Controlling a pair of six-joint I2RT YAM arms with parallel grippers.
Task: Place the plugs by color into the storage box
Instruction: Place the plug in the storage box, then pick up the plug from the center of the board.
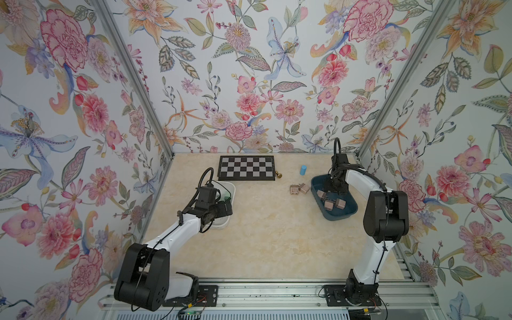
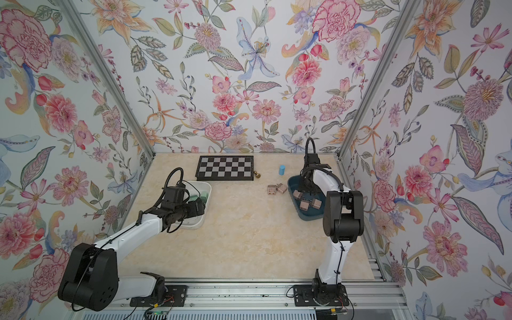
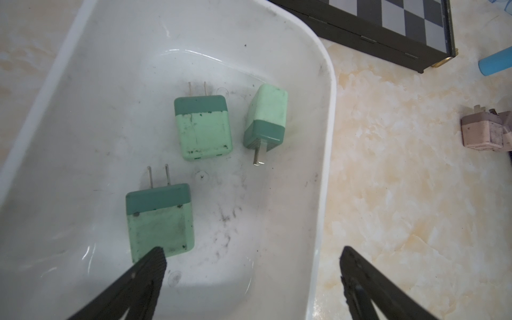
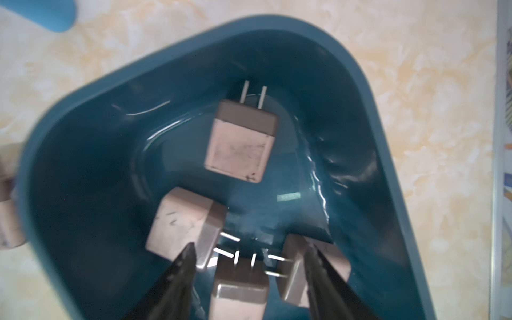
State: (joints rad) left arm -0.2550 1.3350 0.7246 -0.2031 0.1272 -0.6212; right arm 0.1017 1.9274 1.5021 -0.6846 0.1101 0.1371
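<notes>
hovering spread-fingered, left gripper (image 3: 252, 249) over white bin (image 3: 331, 91), right gripper (image 4: 249, 243) over blue bin (image 4: 83, 180).

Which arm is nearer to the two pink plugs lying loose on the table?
The right arm: it reaches over the blue bin, right beside the two pink plugs. The left arm is over the white bin, across the table.

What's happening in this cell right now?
Two arms are sorting plugs by color. Three green plugs lie in the white bin, with the left end effector open above them. The right end effector hangs open over the blue bin, which holds four pink plugs; it appears to grip none. Two loose pink plugs lie on the table beside the blue bin, not yet sorted.
</notes>
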